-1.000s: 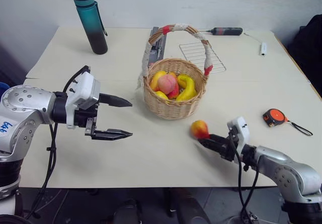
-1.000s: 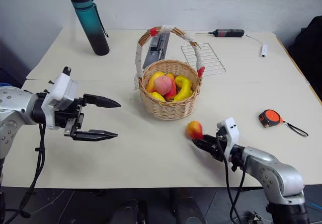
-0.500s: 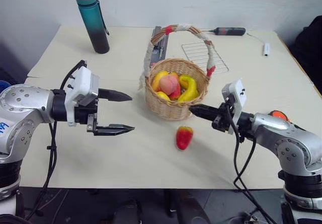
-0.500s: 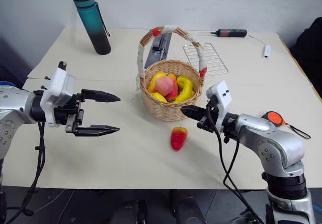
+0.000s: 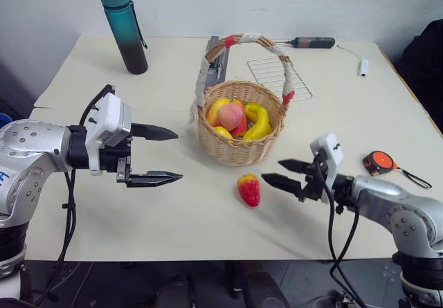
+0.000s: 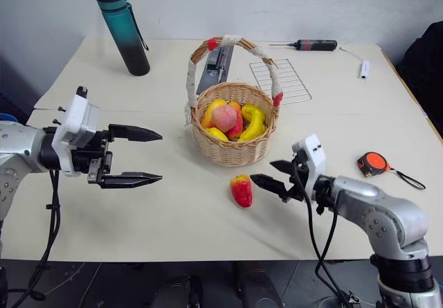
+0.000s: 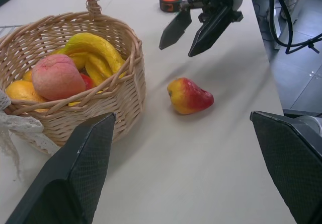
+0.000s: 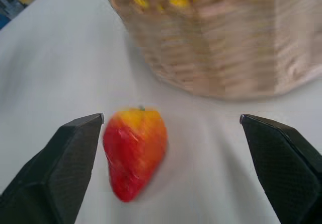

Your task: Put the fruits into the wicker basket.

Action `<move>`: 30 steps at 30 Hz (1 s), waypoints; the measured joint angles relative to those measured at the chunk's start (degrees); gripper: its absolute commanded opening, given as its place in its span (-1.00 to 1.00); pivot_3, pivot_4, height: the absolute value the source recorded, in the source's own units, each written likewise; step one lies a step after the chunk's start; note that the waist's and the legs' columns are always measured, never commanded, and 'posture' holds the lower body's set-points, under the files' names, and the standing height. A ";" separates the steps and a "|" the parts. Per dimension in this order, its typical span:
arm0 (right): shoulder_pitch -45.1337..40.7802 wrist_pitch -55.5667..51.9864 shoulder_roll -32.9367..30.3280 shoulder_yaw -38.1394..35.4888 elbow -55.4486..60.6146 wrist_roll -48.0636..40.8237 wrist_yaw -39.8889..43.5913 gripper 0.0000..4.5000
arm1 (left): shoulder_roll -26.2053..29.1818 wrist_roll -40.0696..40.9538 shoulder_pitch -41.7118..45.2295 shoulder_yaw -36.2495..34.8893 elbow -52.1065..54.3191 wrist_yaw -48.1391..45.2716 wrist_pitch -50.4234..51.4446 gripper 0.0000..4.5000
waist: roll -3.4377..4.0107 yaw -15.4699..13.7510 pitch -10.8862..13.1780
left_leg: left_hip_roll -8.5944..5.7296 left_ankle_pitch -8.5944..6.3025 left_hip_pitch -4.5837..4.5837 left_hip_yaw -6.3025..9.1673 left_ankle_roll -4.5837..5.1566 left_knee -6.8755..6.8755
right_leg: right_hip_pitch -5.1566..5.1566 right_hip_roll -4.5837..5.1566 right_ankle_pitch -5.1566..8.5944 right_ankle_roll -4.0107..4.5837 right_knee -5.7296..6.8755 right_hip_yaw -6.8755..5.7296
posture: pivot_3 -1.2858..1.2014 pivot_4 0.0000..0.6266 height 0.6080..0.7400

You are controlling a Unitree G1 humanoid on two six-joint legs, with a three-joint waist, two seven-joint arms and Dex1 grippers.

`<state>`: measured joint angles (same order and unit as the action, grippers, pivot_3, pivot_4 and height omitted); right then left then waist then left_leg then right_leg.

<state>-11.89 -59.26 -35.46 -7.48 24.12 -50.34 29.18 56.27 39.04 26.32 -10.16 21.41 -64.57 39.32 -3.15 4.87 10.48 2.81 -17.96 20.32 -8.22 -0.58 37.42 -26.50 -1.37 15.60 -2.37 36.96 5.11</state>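
Beige table (image 5: 104, 211) against white wall, right gripper (image 5: 278, 171) low, near level, jaws apart, mango (image 5: 248, 189) on table just ahead, basket (image 5: 240, 129) beyond with peach (image 5: 230, 115) inside, left gripper (image 5: 159, 155) raised, spread, empty.

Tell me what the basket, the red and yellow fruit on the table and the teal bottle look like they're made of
Wicker basket: woven tan cane, matte; the weave shows, and its handle is wrapped in white cloth with red bands.
Red-and-yellow fruit: probably a plastic or foam imitation, judging by its smooth, slightly glossy, wrinkled-looking skin.
Teal bottle: translucent plastic, likely; dark tint, glossy, with an opaque cap.
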 measured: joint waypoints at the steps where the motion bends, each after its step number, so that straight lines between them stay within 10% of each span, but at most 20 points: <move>1: 0.70 -0.35 0.75 1.06 -0.43 0.04 0.05 1.00 | 0.01 0.00 0.00 0.00 0.03 0.00 0.00 1.00 | 0.00 0.14 0.00 | 0.00 0.00 0.00 -0.04 0.00 0.00 | -0.01 0.00 0.00 0.00 0.00 0.03 | 0.03 -0.52 1.00; 13: -6.04 2.57 9.47 11.55 -8.17 6.35 1.64 1.00 | 0.14 0.02 1.09 0.12 0.23 0.63 0.76 1.00 | -0.03 1.06 -0.02 | 0.00 0.08 -0.05 -0.05 0.11 0.02 | 0.00 -0.04 -0.10 0.09 0.06 0.05 | 0.03 -0.52 1.00; 21: -6.88 4.30 9.51 12.67 -10.12 9.02 4.23 0.01 | 0.81 0.05 1.11 0.10 0.31 0.63 1.18 1.00 | -0.04 1.18 -0.02 | 0.00 0.12 -0.03 -0.03 0.01 0.00 | -0.01 -0.03 -0.10 0.09 0.07 0.03 | 0.03 -0.52 1.00; 30: -9.40 0.53 1.66 -0.52 -1.17 -5.61 10.76 -0.03 | 0.84 0.01 1.05 -0.01 0.12 0.85 1.17 1.00 | -0.01 1.30 0.00 | 0.02 0.08 -0.04 -0.03 -0.02 -0.01 | -0.03 -0.04 -0.10 0.08 0.08 -0.01 | 0.03 -0.52 1.00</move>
<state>-21.30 -58.73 -33.80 -8.00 22.95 -55.95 39.94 57.11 39.05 27.37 -10.16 21.53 -63.72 40.49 -3.16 6.17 10.48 2.83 -17.88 20.29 -8.25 -0.59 37.41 -26.53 -1.41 15.50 -2.29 37.04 5.10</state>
